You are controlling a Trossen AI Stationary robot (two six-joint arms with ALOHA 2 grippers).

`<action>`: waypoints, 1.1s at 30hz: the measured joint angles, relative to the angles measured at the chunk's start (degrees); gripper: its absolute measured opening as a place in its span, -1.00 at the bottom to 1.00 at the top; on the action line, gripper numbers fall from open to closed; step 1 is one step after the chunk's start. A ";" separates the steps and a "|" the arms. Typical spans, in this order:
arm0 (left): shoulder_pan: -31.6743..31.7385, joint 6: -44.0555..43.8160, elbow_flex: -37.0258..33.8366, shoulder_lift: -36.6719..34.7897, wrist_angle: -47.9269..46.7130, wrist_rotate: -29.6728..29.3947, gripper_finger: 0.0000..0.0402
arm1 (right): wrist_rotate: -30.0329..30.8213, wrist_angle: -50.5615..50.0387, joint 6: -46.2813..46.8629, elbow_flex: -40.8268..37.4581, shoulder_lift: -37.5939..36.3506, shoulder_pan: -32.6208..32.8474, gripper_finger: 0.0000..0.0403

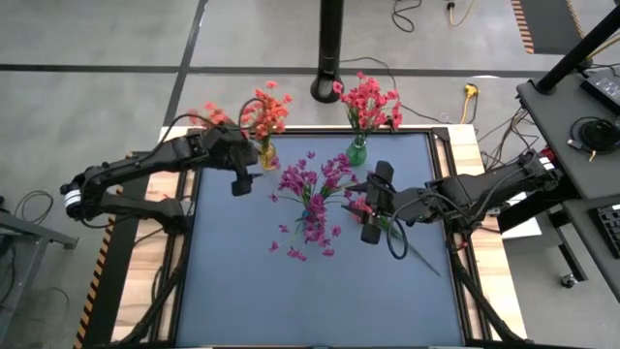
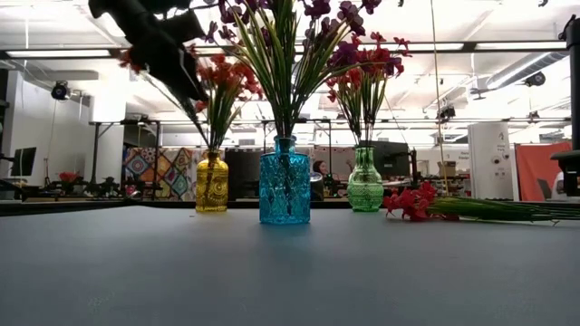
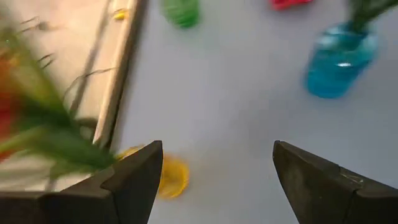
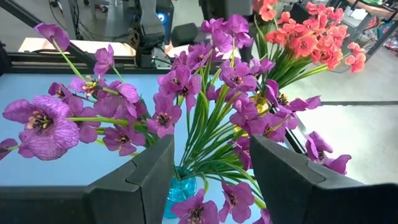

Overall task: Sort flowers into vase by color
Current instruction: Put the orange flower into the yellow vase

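The left gripper (image 1: pixel 242 179) hovers with its jaws wide and empty just beside the yellow vase (image 1: pixel 266 155) near the table's far edge, where the orange flowers (image 1: pixel 267 111) already stand. The right gripper (image 1: pixel 373 208) hangs over the table's middle, jaws about half open and holding nothing, just right of the blue vase (image 2: pixel 285 181) packed with purple flowers (image 1: pixel 315 184).

One red-pink sprig (image 2: pixel 412 201) lies flat on the table (image 1: pixel 242 291) toward the right edge, its long green stem trailing toward the near-right corner. The next step is probably picking it up with the right gripper. A grasp low on the stem, away from the blossoms, should leave enough length to steer into the narrow neck of the green vase (image 1: pixel 356 150) at the far edge.

The red-pink flowers (image 1: pixel 368 102) already in that vase crowd the opening, and the spreading purple blooms stand close by, so a steep, upright approach seems safest.
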 joint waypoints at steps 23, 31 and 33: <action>0.31 4.49 0.00 14.95 -4.47 0.71 0.42 | -0.17 -0.35 -0.02 0.00 0.00 0.02 0.01; -0.23 0.37 1.71 16.23 -14.42 0.51 0.42 | -0.28 -0.44 -0.56 0.02 0.00 0.02 0.01; -0.61 -0.03 2.20 15.93 -15.53 -0.38 0.42 | -0.28 -0.44 -1.04 0.02 0.00 0.02 0.01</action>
